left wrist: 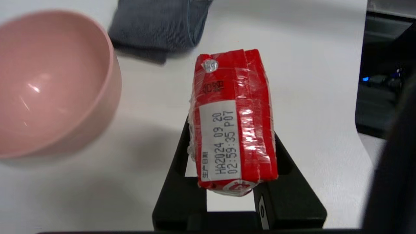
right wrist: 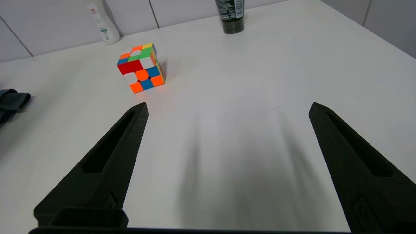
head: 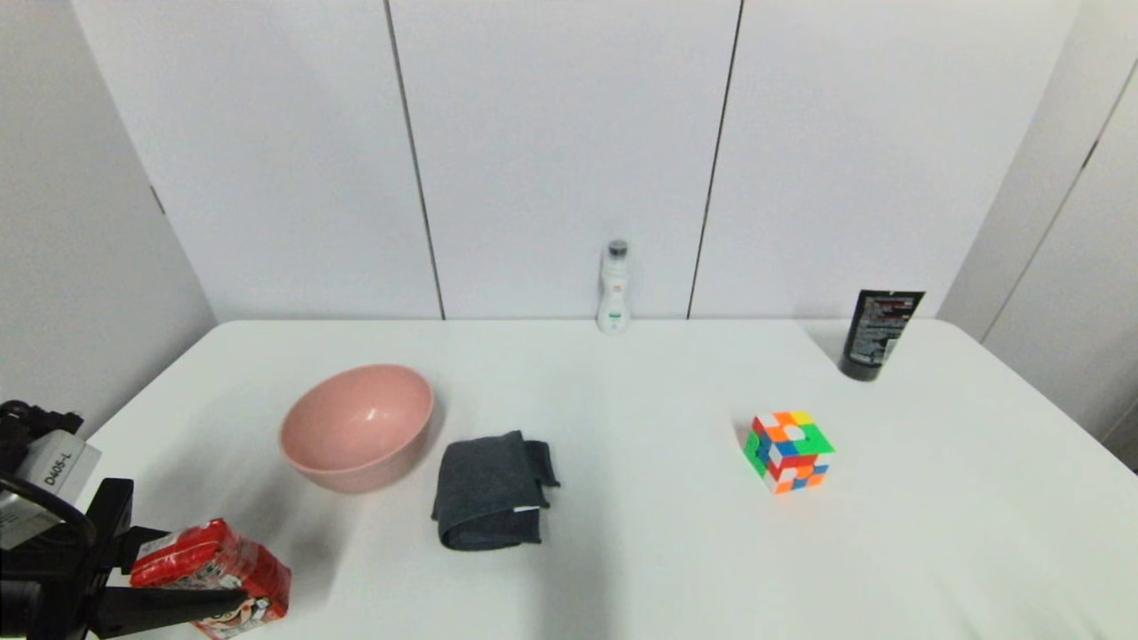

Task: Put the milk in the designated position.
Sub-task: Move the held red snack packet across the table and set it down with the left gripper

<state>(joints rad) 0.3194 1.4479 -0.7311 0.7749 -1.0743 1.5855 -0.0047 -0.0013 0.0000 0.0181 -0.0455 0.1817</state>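
The milk (head: 213,573) is a small red carton with a shiny crinkled top, at the table's front left corner. My left gripper (head: 191,578) is shut on it, one black finger on each side. The left wrist view shows the carton's (left wrist: 234,123) top with a white date label, held between the fingers (left wrist: 180,162) over the white tabletop and leaning a little. My right gripper (right wrist: 228,105) is open over bare table at the right, with nothing between its fingers; it is out of the head view.
A pink bowl (head: 356,427) sits just beyond the milk, with a folded dark grey cloth (head: 489,489) to its right. A colour cube (head: 789,449) stands right of centre. A white bottle (head: 613,289) and a black tube (head: 878,333) stand at the back edge.
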